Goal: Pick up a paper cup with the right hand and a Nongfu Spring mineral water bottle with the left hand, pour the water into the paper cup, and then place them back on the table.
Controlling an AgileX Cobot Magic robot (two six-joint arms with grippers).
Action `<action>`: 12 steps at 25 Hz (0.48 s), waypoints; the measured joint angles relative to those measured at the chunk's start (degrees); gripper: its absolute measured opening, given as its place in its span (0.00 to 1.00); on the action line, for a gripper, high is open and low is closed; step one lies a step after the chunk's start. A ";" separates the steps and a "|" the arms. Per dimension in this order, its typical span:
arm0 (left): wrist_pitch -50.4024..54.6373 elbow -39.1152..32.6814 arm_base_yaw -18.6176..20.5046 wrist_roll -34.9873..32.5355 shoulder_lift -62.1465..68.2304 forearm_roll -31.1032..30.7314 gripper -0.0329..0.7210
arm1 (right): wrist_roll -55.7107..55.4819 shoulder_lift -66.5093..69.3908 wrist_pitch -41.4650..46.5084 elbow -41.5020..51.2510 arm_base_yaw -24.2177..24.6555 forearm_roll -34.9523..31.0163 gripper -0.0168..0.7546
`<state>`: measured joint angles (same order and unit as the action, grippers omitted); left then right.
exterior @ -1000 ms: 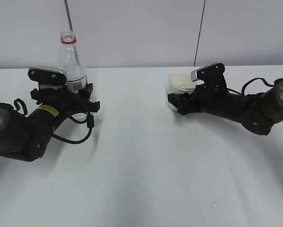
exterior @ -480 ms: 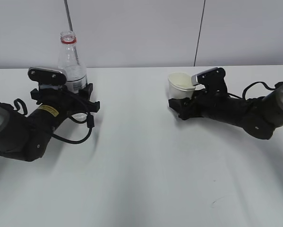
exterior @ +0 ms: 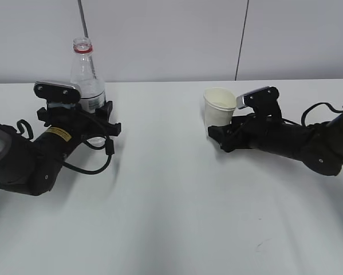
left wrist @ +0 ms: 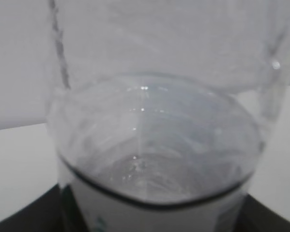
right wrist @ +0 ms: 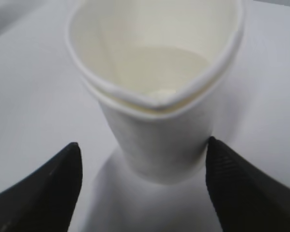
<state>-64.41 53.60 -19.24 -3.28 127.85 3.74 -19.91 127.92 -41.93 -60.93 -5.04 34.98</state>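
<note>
Right gripper [exterior: 217,133]: we record its jaws spread wide with the cup [exterior: 219,106] standing between the tips; in the right wrist view the left tip stands clear of the cup wall and the right tip [right wrist: 232,174] sits at or just beside it, so we log no grip. Cup [right wrist: 157,92]: upright on the table [exterior: 171,217], rim dented, pale liquid in the bottom. Left gripper [exterior: 94,117]: jaws part-open around the lower body of the bottle [exterior: 85,74]; we cannot tell whether they press on it. Bottle [left wrist: 154,145]: upright, uncapped, red neck ring, water low inside, at the table's far left. The two arms lie low and well apart.
</note>
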 joint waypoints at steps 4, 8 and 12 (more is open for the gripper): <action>0.00 0.00 0.00 0.00 0.00 0.00 0.58 | 0.00 -2.24 0.00 1.92 0.00 0.00 0.79; 0.00 0.00 0.00 0.00 0.00 0.00 0.58 | 0.00 -4.97 1.97 3.93 0.36 0.00 0.79; 0.00 0.00 0.00 0.00 0.00 0.00 0.58 | -0.12 -8.85 5.06 6.53 0.36 0.00 0.79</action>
<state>-64.41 53.60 -19.24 -3.28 127.85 3.74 -20.03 119.07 -36.86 -54.40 -4.68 34.98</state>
